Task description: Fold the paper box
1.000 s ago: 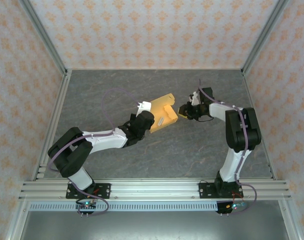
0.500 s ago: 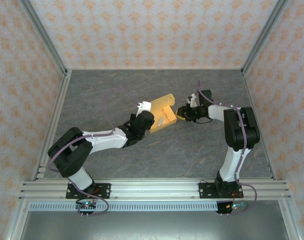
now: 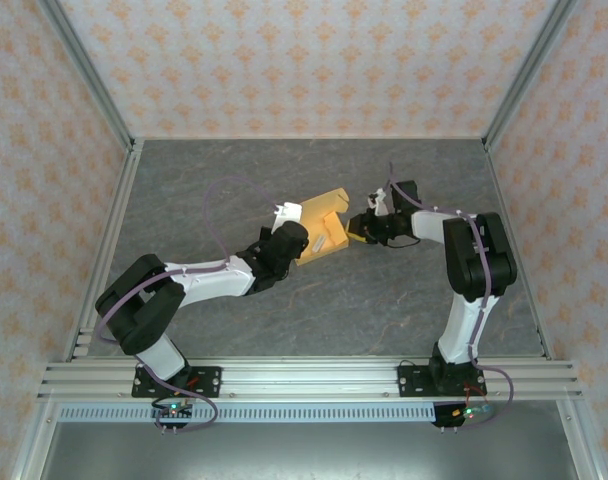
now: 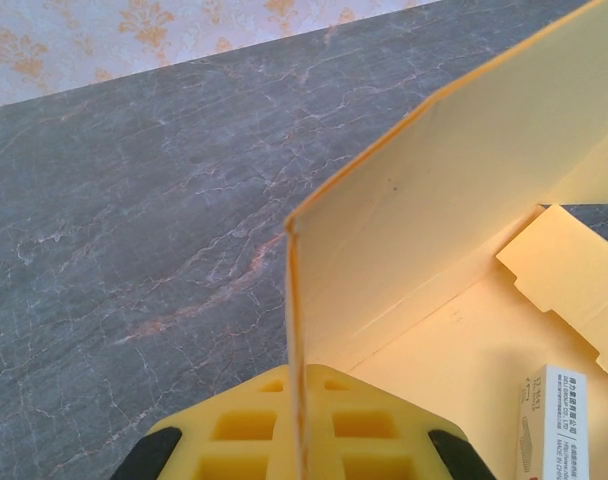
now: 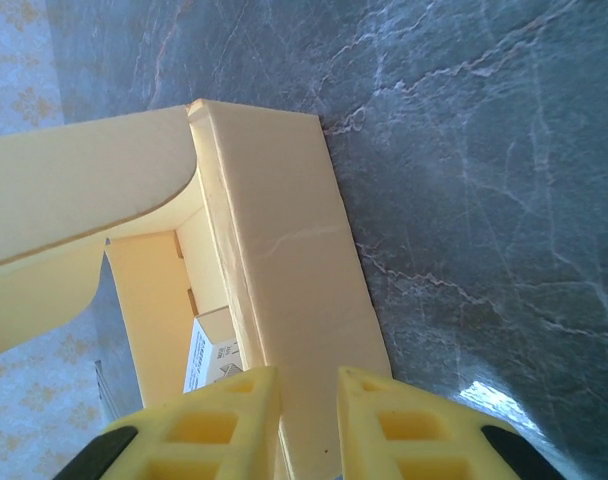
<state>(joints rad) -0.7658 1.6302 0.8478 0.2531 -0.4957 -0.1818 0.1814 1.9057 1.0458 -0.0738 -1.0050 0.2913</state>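
Note:
The paper box (image 3: 324,222) is light orange-tan cardboard, partly folded, lying mid-table between the two arms. My left gripper (image 3: 292,243) is at its near-left side, and in the left wrist view this gripper (image 4: 302,390) is shut on a thin upright wall of the box (image 4: 454,190). My right gripper (image 3: 360,226) is at the box's right end. Seen from the right wrist, its fingers (image 5: 309,400) stand on either side of a folded side wall of the box (image 5: 284,250), not yet closed on it. A small white tag (image 5: 209,355) lies inside the box.
The dark grey marbled table (image 3: 384,300) spreads all round the box. Aluminium rails (image 3: 104,250) and patterned walls close off the left, right and back. The arm bases stand on the near rail (image 3: 304,378).
My right gripper has moved a little to the left, pressing the box's right end inward. The left gripper has kept its hold without moving.

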